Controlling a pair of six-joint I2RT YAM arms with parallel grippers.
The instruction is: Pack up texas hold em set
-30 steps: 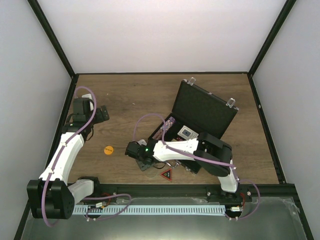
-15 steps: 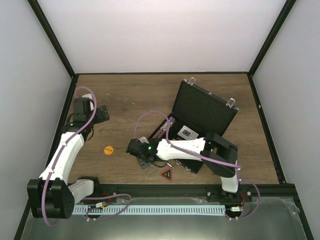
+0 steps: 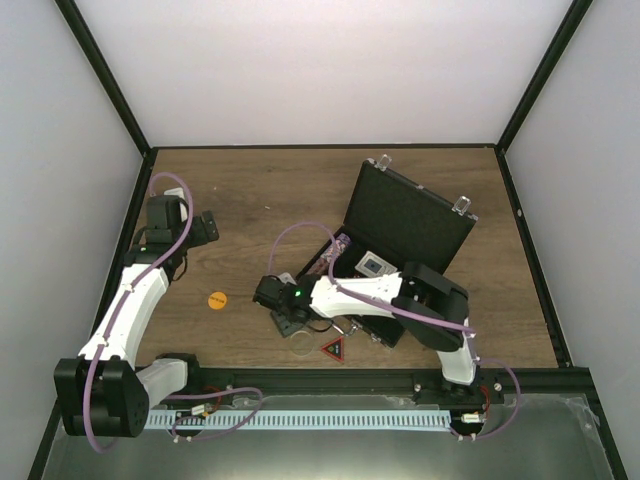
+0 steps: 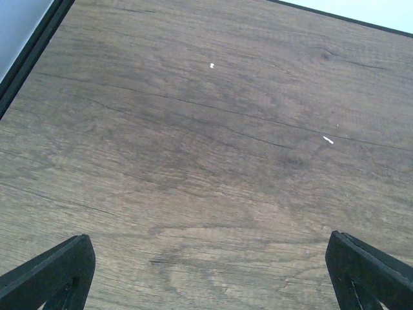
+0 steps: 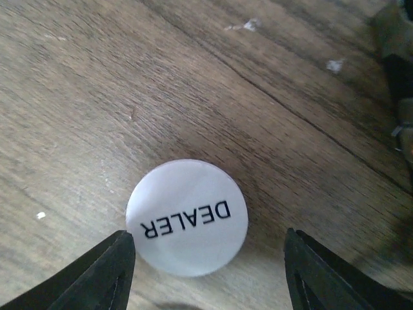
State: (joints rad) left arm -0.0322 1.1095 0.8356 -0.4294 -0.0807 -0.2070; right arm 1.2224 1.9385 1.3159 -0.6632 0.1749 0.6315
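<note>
Right claw (image 5: 208,253) has eased back, spread over dealer button (image 5: 187,217).

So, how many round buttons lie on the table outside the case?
2. The orange button lies on the left half of the table; the white DEALER button lies below the open right gripper. More may be hidden in the case.

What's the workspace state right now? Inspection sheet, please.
Surface: wooden table, visible grain.
Job's things: black case open, lid up, items inside; white dealer button, orange chip and red-black triangle loose on the wood.
Clutter: small white specks.
Claws: left claw open over bare wood; right claw open, straddling the dealer button.
Cables: purple cables looped along both arms.
Surroundings: white walls, black frame.
</note>
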